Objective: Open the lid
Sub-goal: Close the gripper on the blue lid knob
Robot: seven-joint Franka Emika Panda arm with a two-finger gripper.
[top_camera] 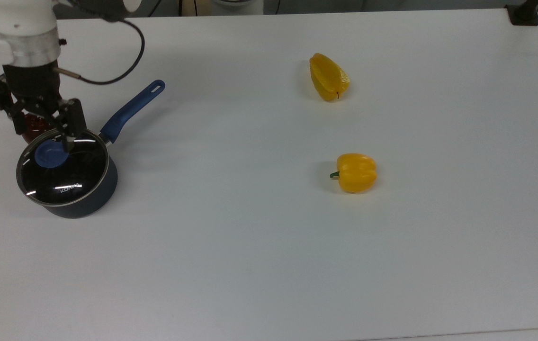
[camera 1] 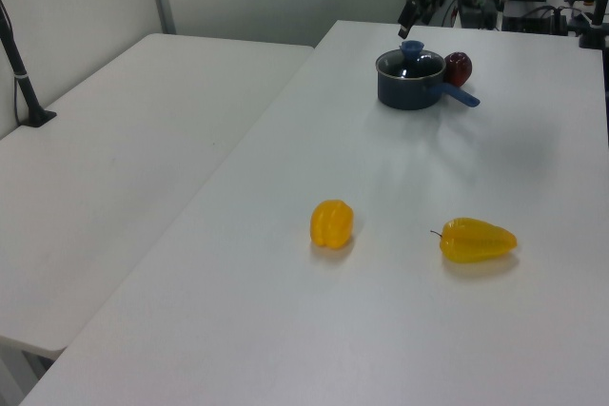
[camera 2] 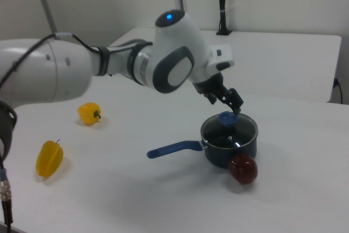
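The lid (top_camera: 67,173) is a glass disc with a metal rim and a blue knob (top_camera: 51,154). It lies shut on the dark blue saucepan (top_camera: 90,198), whose long blue handle (top_camera: 131,109) points to the top view's upper right. My gripper (top_camera: 41,135) hangs open just above the knob. One finger is at the knob's right edge and the other is beyond the lid's far left rim. In the right view the gripper (camera 2: 226,102) hovers just over the knob (camera 2: 227,117), and I cannot tell whether they touch.
A dark red fruit (camera 2: 243,168) sits against the saucepan, partly behind my gripper in the top view. Two yellow peppers (top_camera: 328,76) (top_camera: 355,172) lie far off on the top view's right. The white table (top_camera: 250,246) stretches wide around them.
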